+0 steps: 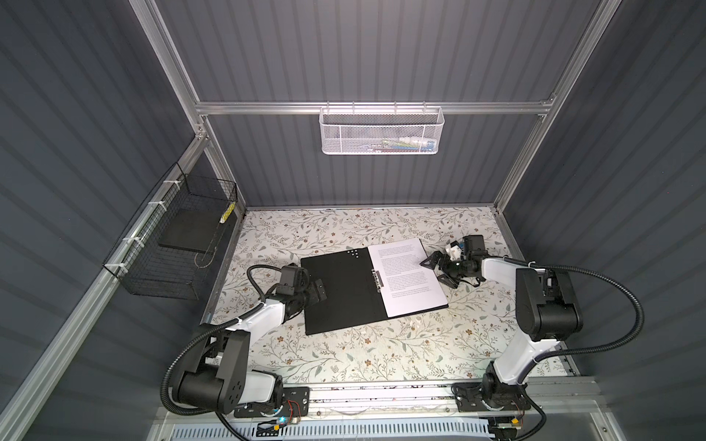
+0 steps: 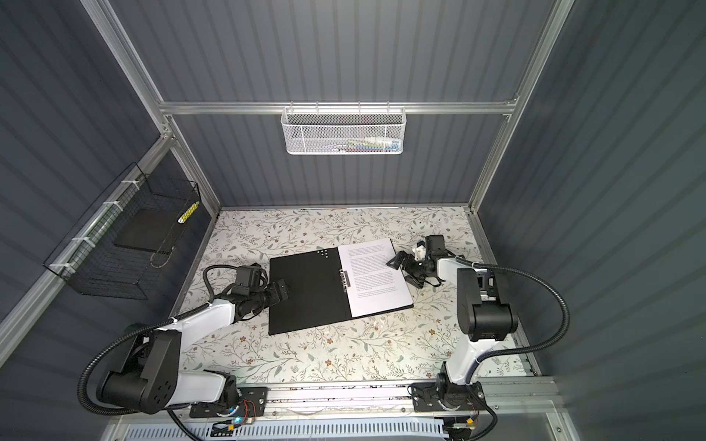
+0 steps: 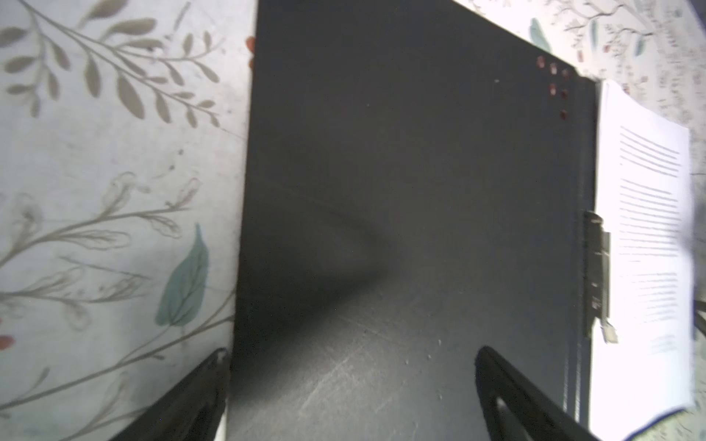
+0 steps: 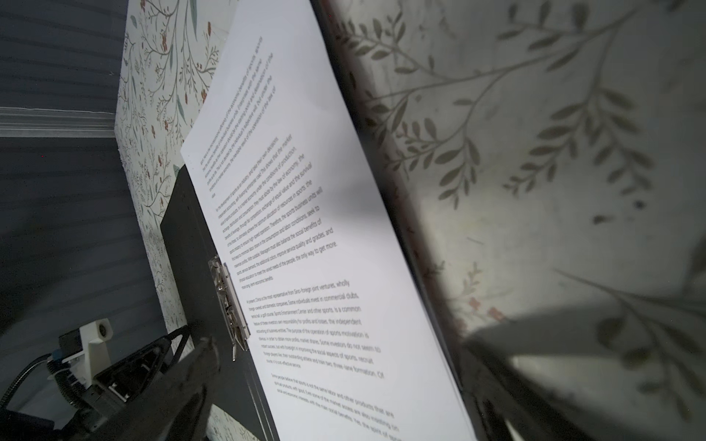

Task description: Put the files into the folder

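The folder (image 1: 336, 290) (image 2: 305, 294) lies open on the floral table, its black inside facing up. The files (image 1: 407, 275) (image 2: 376, 273), white printed sheets, rest on its right half beside the metal clip (image 1: 377, 280) at the spine. My left gripper (image 1: 315, 296) (image 2: 280, 292) is open at the folder's left edge. In the left wrist view the gripper (image 3: 351, 351) has one finger over the table and the other over the black cover (image 3: 401, 191). My right gripper (image 1: 435, 272) (image 2: 402, 272) is open at the files' right edge. The right wrist view has the gripper (image 4: 340, 343) straddling the sheets (image 4: 305, 229).
A black wire basket (image 1: 153, 275) on the left wall holds a dark grey slab (image 1: 191, 233). A white mesh basket (image 1: 382, 130) hangs on the back wall. Floral table surface (image 1: 344, 355) stretches in front of the folder, with aluminium frame posts at the corners.
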Controlling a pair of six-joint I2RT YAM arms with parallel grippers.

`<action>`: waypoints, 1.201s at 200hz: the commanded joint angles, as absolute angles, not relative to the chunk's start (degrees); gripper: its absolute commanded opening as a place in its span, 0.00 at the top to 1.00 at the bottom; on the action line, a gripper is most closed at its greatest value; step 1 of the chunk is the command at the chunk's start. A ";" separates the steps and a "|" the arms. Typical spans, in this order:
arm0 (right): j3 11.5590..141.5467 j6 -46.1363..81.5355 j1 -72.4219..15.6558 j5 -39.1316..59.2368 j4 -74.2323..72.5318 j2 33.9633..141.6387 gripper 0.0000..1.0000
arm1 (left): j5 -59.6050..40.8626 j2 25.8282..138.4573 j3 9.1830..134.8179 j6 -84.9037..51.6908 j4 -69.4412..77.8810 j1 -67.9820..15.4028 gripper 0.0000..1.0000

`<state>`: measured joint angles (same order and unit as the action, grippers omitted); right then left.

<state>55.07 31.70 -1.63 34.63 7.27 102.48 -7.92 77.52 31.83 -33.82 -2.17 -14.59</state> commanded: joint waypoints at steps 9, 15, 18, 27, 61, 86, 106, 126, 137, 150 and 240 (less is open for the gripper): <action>52.67 33.36 -3.99 37.03 11.13 104.13 0.01 | -23.32 72.11 33.45 -31.96 -0.02 -15.64 0.00; 52.51 33.56 -4.04 37.53 10.84 104.07 0.01 | -23.83 71.04 34.32 -31.68 -0.68 -15.64 0.00; 52.54 33.64 -4.12 37.75 10.78 104.02 0.01 | -24.08 70.38 34.71 -31.43 -1.23 -15.64 0.00; 52.55 33.79 -4.43 38.09 10.68 103.92 0.01 | -25.07 68.96 36.14 -30.97 -2.62 -15.64 0.00; 52.72 34.27 -6.10 38.10 10.03 104.25 0.01 | -30.37 65.31 40.78 -30.56 -6.26 -15.64 0.00; 52.19 35.22 -6.66 39.03 8.69 104.26 0.01 | -29.53 63.09 43.03 -30.20 -10.32 -15.64 0.00; 51.77 35.51 -6.69 39.97 7.92 103.76 0.01 | -31.70 62.15 43.64 -30.88 -9.22 -15.64 0.00; 51.93 35.20 -6.72 40.13 8.41 103.45 0.01 | -33.29 62.02 44.95 -31.93 -8.14 -15.69 0.00; 52.10 35.29 -6.92 40.30 8.42 103.19 0.01 | -34.29 62.91 45.96 -32.89 -7.65 -15.78 0.00; 52.53 35.46 -7.67 40.07 8.56 103.09 0.01 | -34.51 64.43 48.50 -32.13 -9.24 -17.23 0.00; 54.01 40.35 -9.64 37.98 6.44 100.64 0.01 | -24.47 75.47 61.13 -29.70 -10.90 -39.83 0.00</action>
<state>53.36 38.44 -10.02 40.45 5.15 102.48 -27.46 71.72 59.55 -30.33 -11.73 -36.01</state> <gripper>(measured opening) 0.989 0.997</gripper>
